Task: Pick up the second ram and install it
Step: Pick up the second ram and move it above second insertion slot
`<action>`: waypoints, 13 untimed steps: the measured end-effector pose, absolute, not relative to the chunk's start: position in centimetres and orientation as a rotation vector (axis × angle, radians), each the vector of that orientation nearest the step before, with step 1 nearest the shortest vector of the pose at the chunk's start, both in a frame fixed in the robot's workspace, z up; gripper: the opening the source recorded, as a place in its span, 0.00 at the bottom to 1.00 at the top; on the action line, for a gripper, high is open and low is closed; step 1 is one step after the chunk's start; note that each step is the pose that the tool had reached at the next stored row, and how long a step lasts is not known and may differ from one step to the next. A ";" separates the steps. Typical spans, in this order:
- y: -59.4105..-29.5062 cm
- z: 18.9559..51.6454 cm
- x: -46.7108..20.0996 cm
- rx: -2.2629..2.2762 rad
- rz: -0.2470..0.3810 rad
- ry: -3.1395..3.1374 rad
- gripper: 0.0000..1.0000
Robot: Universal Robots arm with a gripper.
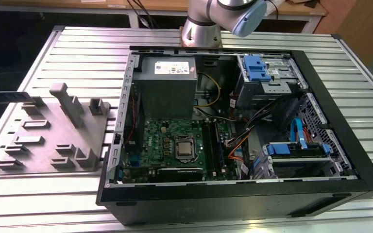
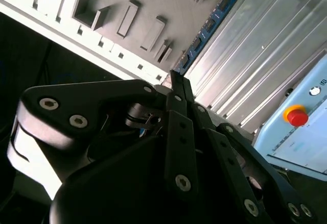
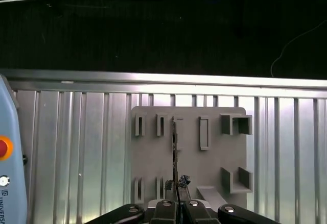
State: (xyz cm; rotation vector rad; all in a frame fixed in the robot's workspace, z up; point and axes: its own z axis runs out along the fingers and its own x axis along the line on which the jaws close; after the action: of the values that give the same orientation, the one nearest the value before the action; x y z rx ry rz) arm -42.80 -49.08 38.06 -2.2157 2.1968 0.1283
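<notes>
The slatted aluminium table (image 1: 44, 204) carries everything, and the grey moulded tray (image 1: 50, 132) lying on it is the marker for all places here. Just beside the tray, on the exterior view's right, the open computer case (image 1: 238, 199) lies on its side with the green motherboard (image 1: 163, 141) exposed inside (the silver processor shows near the board's middle). The tray itself shows rows of narrow slots.

The gripper (image 3: 177, 199) hangs well above the tray and looks down on it in the first wrist view. As far as both wrist views let me judge, its fingers (image 2: 180, 117) are clenched together on the near end of the second ram (image 2: 207, 28). The strip juts straight out beyond the fingertips toward the tray. In the first wrist view it is edge-on, a thin dark line over the tray's slots. In the second wrist view it is broadside, blue with black chips. It looks clear of the tray.

I judge the pick-up half done and the carry toward the case the step in hand. Installing calls for bringing the strip from above the tray over to the motherboard, squaring its long edge with a free memory slot, and pressing evenly (a thin board gripped by one end may tilt or slip if pushed off-line).
</notes>
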 end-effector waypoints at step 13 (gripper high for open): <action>-49.1 38.8 -42.8 -2.216 0.128 2.197 0.08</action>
State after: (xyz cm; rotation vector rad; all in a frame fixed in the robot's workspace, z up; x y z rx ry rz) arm -42.81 -49.07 38.80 -2.2156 2.1969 0.1283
